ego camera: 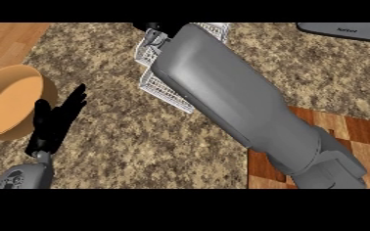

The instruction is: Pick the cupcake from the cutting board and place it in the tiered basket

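Note:
My right forearm (231, 103) reaches from the lower right up across the counter and over the white wire tiered basket (162, 90), hiding most of it. Only a small black part of my right hand (151, 33) shows, at the basket's far end near the top of the view. The cupcake is not visible anywhere; whether the hand holds it cannot be told. The wooden cutting board (332, 127) lies at the lower right, partly under the arm, and nothing shows on its visible part. My left hand (54, 120) rests open at the lower left, fingers up.
A tan wooden bowl (18, 100) sits at the left edge, right beside my left hand. A grey flat appliance (336, 29) pokes in at the top right. The speckled stone counter (123, 142) spreads between the bowl and the basket.

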### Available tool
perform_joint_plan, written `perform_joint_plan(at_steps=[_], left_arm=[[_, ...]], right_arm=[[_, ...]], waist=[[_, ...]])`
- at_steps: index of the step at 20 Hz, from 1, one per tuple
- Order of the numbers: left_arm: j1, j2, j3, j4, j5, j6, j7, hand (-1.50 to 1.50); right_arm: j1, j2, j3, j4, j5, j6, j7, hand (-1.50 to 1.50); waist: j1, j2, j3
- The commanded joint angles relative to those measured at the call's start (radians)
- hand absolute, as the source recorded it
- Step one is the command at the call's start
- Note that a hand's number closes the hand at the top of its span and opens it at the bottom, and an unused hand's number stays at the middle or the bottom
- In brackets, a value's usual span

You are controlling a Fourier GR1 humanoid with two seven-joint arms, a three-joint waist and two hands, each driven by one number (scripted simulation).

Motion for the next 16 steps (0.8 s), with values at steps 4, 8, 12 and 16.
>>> perform_joint_plan(at_steps=[4,8,12,16], left_arm=[[-0.003,0.012,0.014,-0.002,0.002,-0.001,-0.012,0.0],[0.032,-0.004,0.008,-0.003,-0.004,0.006,-0.034,0.0],[0.024,0.0,0.023,-0.011,0.001,0.02,-0.008,0.0],[0.028,0.001,0.023,0.001,0.0,0.013,-0.024,0.0]], right_arm=[[-0.039,0.012,-0.072,0.161,-0.034,-0.254,0.068,1.5],[-0.108,0.012,-0.091,0.248,-0.075,-0.287,0.032,1.5],[-0.191,0.012,0.01,0.488,0.051,0.037,-0.067,1.5],[-0.275,0.012,0.033,0.582,0.033,0.146,-0.152,1.5]], waist=[[-0.009,0.009,0.001],[-0.016,0.0,0.0],[-0.053,-0.004,-0.001],[-0.057,-0.003,-0.001]])
